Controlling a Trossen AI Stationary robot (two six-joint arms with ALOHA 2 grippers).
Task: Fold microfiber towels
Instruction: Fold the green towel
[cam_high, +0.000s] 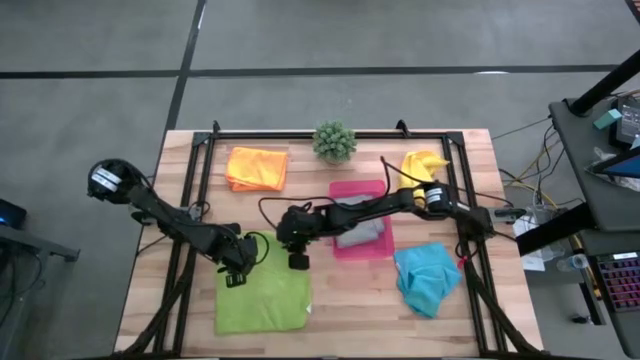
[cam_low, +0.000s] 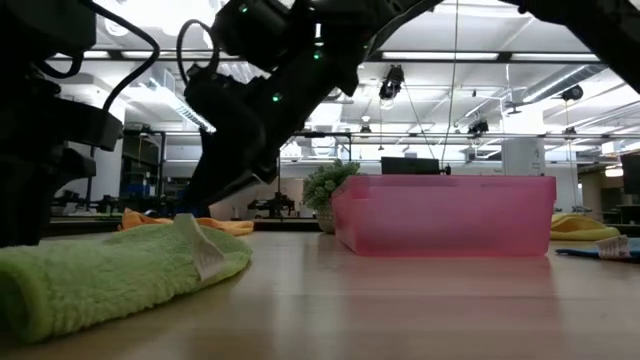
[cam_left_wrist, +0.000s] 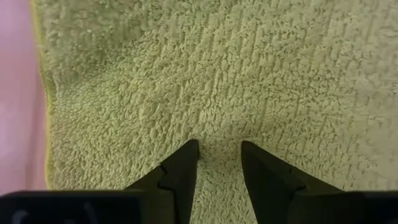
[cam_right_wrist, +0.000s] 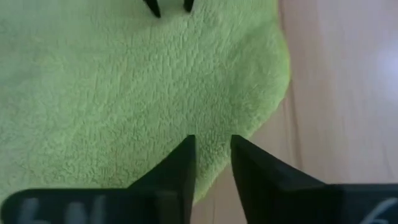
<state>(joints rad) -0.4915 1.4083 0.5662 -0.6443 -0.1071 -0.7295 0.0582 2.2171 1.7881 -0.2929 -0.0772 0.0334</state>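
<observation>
The lime green towel (cam_high: 262, 298) lies on the near left of the table, with a white tag (cam_low: 206, 250) at one corner. My left gripper (cam_high: 237, 275) points straight down at the towel's far left part, with its fingers a little apart (cam_left_wrist: 219, 149). My right gripper (cam_high: 297, 262) reaches in at a slant over the towel's far right corner (cam_right_wrist: 261, 93). It is open (cam_right_wrist: 210, 144), and I cannot tell whether it touches the cloth. The orange towel (cam_high: 257, 167), yellow towel (cam_high: 425, 163) and turquoise towel (cam_high: 427, 278) lie apart from it. The grey towel (cam_high: 360, 235) rests on the pink tray (cam_high: 357, 190). My left gripper comes from above, pointing down, and its fingertips (cam_left_wrist: 186, 152) stand on the towel's top face (cam_left_wrist: 217, 134), a little in from the edge (cam_left_wrist: 45, 124). Cloth shows in the gap between the fingers. The towel lies on the table.
A small potted plant (cam_high: 334, 140) stands at the far middle, behind the pink tray. A dark frame (cam_high: 300, 133) runs along the far edge and both sides of the table. Bare wood (cam_high: 350, 300) shows between the green and turquoise towels.
</observation>
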